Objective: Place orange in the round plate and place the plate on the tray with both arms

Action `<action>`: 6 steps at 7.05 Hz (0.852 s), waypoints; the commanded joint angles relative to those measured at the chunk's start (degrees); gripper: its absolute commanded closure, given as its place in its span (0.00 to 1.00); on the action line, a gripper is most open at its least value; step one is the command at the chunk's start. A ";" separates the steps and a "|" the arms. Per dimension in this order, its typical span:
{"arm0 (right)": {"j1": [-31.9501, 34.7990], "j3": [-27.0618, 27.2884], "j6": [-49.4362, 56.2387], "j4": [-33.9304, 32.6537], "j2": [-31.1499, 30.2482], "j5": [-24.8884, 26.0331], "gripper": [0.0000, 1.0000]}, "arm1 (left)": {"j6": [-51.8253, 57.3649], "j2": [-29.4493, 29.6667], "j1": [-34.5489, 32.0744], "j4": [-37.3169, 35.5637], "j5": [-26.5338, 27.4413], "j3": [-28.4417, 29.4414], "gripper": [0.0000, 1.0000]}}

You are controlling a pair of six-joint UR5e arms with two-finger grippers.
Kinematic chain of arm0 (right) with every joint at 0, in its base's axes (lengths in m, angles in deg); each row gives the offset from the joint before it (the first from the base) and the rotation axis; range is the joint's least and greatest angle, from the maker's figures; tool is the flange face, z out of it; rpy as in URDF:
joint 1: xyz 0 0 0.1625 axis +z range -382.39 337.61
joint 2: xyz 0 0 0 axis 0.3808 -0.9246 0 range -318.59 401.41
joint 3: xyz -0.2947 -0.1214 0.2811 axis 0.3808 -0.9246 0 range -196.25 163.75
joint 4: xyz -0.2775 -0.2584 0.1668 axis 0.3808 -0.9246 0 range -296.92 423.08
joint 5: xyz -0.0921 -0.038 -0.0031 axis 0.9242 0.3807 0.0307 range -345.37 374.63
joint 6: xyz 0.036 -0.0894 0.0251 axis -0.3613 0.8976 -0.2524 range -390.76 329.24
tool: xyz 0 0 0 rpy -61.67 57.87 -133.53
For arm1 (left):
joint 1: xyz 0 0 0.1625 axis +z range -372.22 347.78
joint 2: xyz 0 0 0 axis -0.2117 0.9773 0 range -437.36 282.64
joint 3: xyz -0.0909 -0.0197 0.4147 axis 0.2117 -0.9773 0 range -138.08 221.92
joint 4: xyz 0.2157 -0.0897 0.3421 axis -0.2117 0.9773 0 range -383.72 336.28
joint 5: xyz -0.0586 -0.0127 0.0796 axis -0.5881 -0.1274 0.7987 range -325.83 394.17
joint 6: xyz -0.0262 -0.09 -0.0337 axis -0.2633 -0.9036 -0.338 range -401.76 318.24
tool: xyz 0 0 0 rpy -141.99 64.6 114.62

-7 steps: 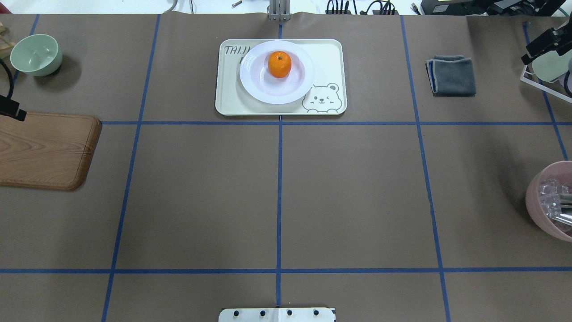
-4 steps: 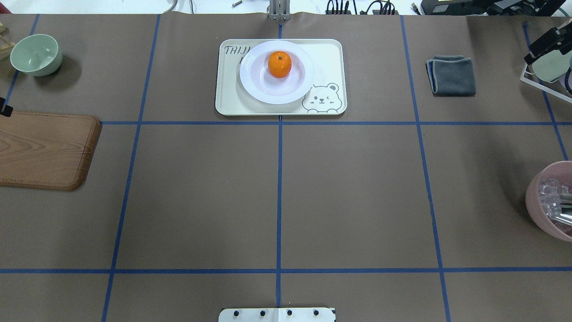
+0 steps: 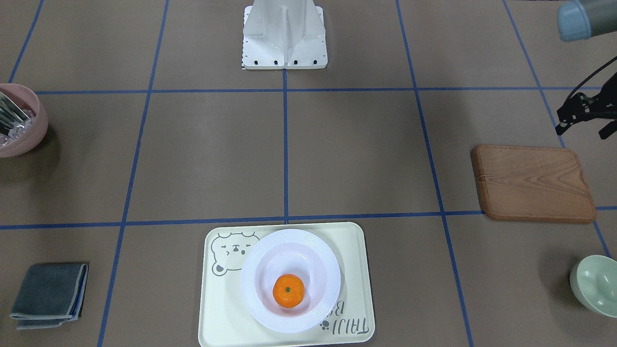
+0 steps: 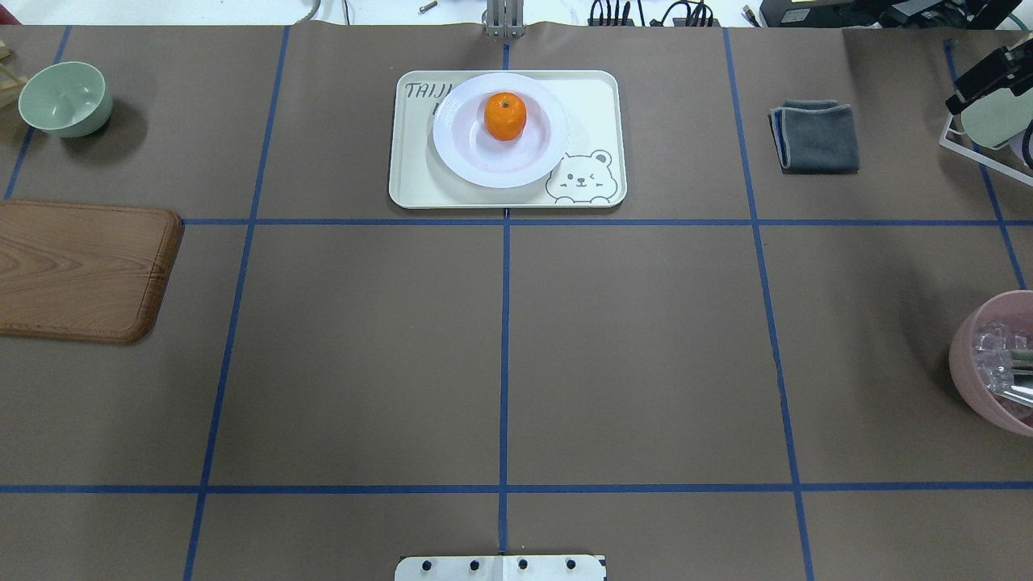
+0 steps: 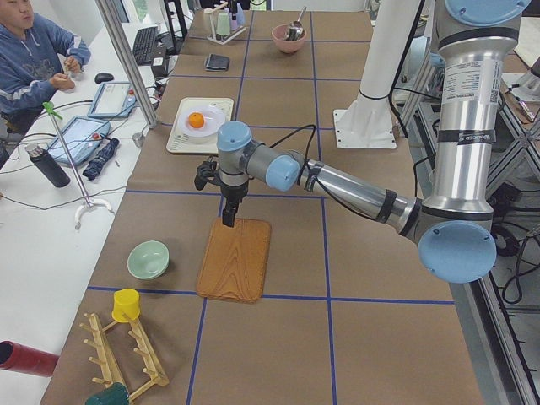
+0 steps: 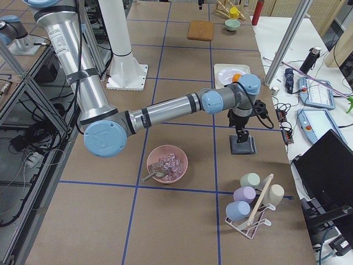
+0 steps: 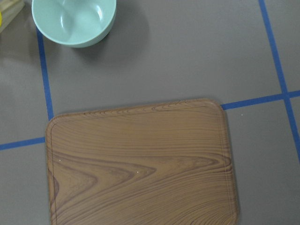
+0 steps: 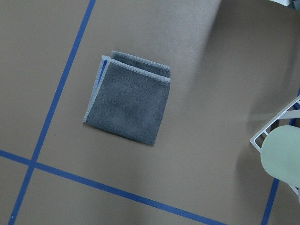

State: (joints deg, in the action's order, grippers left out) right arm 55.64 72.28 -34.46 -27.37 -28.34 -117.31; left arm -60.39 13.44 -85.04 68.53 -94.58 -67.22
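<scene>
The orange (image 4: pixel 505 115) lies in the sunken centre of the white round plate (image 4: pixel 452 153), and the plate rests on the cream tray (image 4: pixel 593 105) at the table's far middle. The front view shows the same: orange (image 3: pixel 288 290), plate (image 3: pixel 255 270), tray (image 3: pixel 352 250). My left gripper (image 3: pixel 578 115) hangs above the wooden board (image 5: pixel 236 261), far from the tray. At the far right my right gripper (image 4: pixel 980 77) hovers over the grey cloth (image 8: pixel 129 103). I see nothing in either gripper, and the fingers of both are wide open.
A pale green bowl (image 4: pixel 64 97) and the wooden board (image 4: pixel 81 270) are at the left. The grey cloth (image 4: pixel 815 135), a cup rack (image 4: pixel 989 129) and a pink bowl (image 4: pixel 997 363) are at the right. A person (image 5: pixel 34 59) sits at a side desk.
The left gripper's black tip has slid out past the overhead view's left edge. The right gripper has stayed nearly still. Orange, plate and tray have not moved.
</scene>
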 commanded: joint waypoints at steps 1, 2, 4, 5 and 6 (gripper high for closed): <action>-0.32 0.33 -0.08 0.01 -0.38 -0.16 0.00 | -0.10 -0.01 0.05 -3.99 -0.80 0.06 0.02; -0.59 0.33 -0.08 0.10 -0.30 -0.25 0.00 | -0.10 -0.27 0.05 -4.27 -4.54 0.24 0.02; -1.82 0.25 -0.08 0.01 -0.03 0.10 0.00 | -0.01 -0.45 0.04 -3.40 -5.02 0.06 0.02; -1.91 0.25 -0.08 0.10 -0.03 0.02 0.00 | 0.08 -0.01 0.05 -3.39 -4.85 -0.02 0.02; -1.91 0.33 -0.17 0.01 0.05 -0.16 0.00 | 0.34 0.08 0.05 -3.39 -5.19 -0.02 0.02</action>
State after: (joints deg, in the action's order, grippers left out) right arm 53.82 72.54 -34.56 -27.32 -28.37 -117.31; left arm -60.28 13.30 -85.01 65.10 -99.52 -67.19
